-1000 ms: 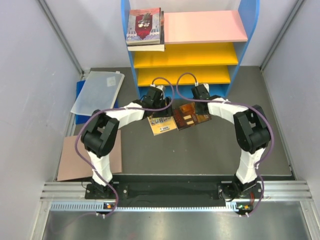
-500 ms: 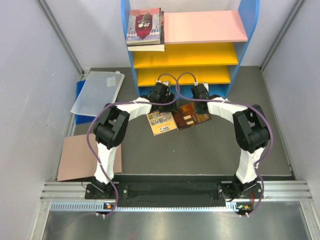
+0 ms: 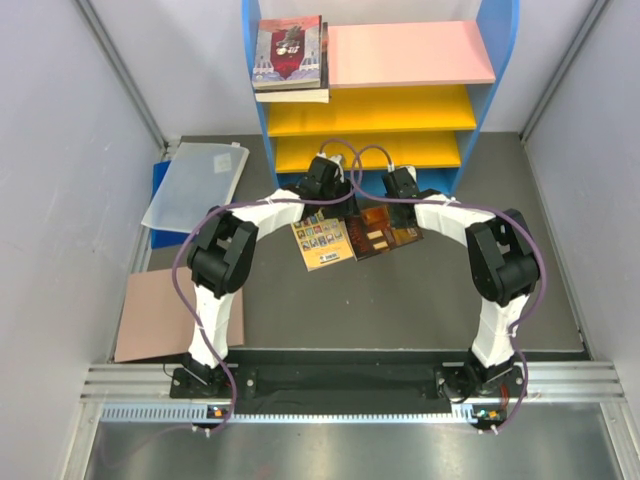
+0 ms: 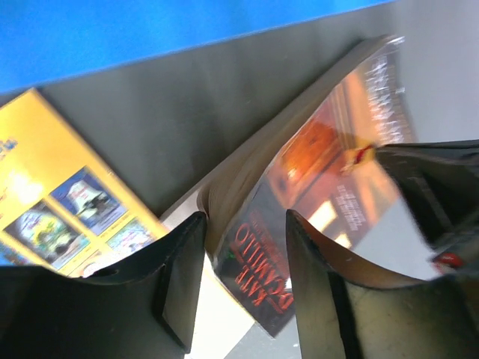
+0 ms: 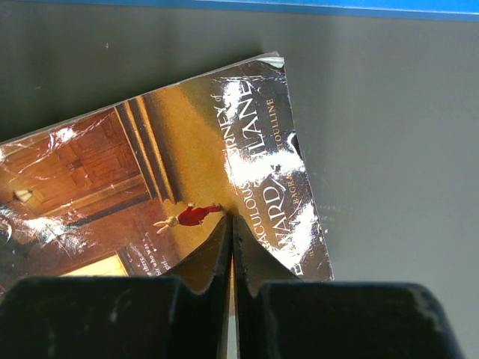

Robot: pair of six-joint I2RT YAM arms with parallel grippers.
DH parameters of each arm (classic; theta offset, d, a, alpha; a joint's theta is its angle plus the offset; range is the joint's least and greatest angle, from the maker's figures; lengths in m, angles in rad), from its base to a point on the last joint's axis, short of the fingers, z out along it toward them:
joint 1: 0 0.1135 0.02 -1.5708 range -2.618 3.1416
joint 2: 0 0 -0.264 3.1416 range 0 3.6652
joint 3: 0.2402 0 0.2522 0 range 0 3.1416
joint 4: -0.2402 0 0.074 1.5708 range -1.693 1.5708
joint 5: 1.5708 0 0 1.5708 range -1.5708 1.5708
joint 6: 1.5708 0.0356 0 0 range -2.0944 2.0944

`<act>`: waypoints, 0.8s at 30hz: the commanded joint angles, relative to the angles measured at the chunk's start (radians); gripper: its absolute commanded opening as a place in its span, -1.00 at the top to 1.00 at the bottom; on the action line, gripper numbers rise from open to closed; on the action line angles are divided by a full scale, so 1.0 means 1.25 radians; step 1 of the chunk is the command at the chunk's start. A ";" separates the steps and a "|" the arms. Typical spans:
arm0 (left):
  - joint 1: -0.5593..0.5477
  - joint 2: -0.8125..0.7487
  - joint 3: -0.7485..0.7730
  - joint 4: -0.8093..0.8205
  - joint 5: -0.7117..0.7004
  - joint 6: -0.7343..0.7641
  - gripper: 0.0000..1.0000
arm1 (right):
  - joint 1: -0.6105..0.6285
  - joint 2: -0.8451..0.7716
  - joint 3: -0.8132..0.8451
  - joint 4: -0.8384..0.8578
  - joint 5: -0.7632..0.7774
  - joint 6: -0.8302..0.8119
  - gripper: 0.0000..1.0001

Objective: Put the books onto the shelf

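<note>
The dark orange-glow book [image 3: 385,228] lies on the table before the shelf [image 3: 410,52], overlapping the yellow picture-grid book [image 3: 322,243]. My left gripper [image 3: 343,205] is open. Its fingers straddle the raised back left corner of the dark book [image 4: 329,172], with the page edge and cover between them [image 4: 243,239]. The yellow book [image 4: 67,202] sits just left of that. My right gripper [image 3: 398,213] is shut with nothing between its fingers, and its tips [image 5: 230,221] press down on the dark book's glossy cover [image 5: 150,157]. More books [image 3: 290,55] are stacked on the pink top board's left end.
A translucent folder on a blue board [image 3: 195,185] lies at the left. A brown cardboard sheet [image 3: 165,320] is nearer the front left. The shelf's blue base [image 4: 150,30] runs close behind both grippers. Grey walls enclose the table on both sides.
My left gripper has moved right, from over the yellow book to the dark book's corner, and its jaws have narrowed. The right gripper has stayed pressed on the cover.
</note>
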 commanded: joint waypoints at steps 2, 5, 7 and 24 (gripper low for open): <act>-0.009 0.037 0.060 0.011 0.063 -0.002 0.02 | 0.001 0.017 -0.003 -0.016 -0.032 -0.003 1.00; -0.017 0.063 0.050 0.011 0.085 0.002 0.08 | 0.001 0.017 -0.001 -0.016 -0.031 -0.003 1.00; -0.020 0.074 0.046 0.007 0.095 0.003 0.14 | 0.000 0.019 0.002 -0.018 -0.032 -0.005 1.00; -0.035 0.041 -0.053 0.037 0.199 0.008 1.00 | -0.006 -0.159 -0.067 -0.054 -0.113 0.084 0.57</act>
